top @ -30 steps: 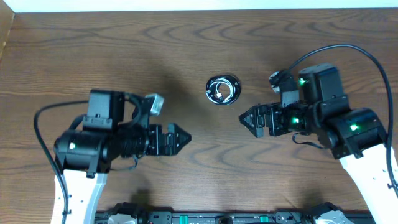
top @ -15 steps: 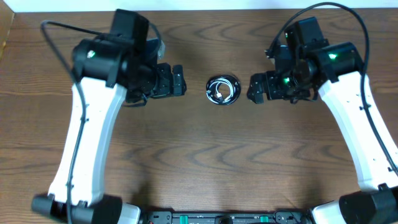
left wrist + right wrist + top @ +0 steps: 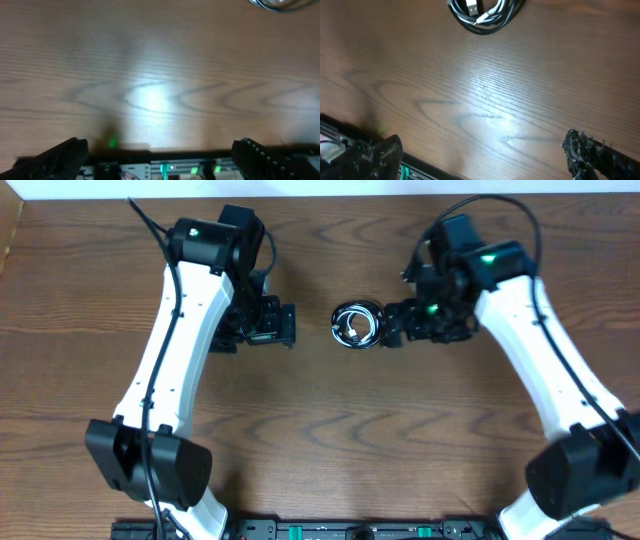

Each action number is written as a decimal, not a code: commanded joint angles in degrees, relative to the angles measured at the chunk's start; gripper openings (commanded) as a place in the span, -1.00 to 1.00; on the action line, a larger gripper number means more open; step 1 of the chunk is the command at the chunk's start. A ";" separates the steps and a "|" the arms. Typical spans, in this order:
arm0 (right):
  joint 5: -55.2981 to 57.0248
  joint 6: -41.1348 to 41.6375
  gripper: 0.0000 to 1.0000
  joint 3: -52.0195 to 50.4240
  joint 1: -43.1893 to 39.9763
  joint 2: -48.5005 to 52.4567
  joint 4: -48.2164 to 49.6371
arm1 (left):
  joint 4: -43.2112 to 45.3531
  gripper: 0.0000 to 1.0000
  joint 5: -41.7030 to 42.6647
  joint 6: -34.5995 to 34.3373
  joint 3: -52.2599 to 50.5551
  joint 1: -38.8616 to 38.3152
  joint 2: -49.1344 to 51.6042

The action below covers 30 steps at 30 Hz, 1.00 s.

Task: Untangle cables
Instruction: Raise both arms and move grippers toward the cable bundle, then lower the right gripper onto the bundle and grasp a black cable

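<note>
On the wood-grain surface (image 3: 330,430), the small coil of black and white cables (image 3: 358,325) lies between left hand (image 3: 289,326) and right hand (image 3: 391,335), both spread open; pinching all loops together could tighten it.

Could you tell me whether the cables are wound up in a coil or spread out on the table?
Wound up: the cables lie as one compact ring, with no strand pulled out.

White-shelled arms (image 3: 165,350), black joints (image 3: 150,465), green lights (image 3: 487,254), thick black arm cables (image 3: 145,216).
</note>
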 commanded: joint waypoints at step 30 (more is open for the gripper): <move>11.69 17.59 -0.44 -0.55 2.71 18.97 22.45 | 10.67 0.96 1.68 -1.18 -12.35 9.92 0.33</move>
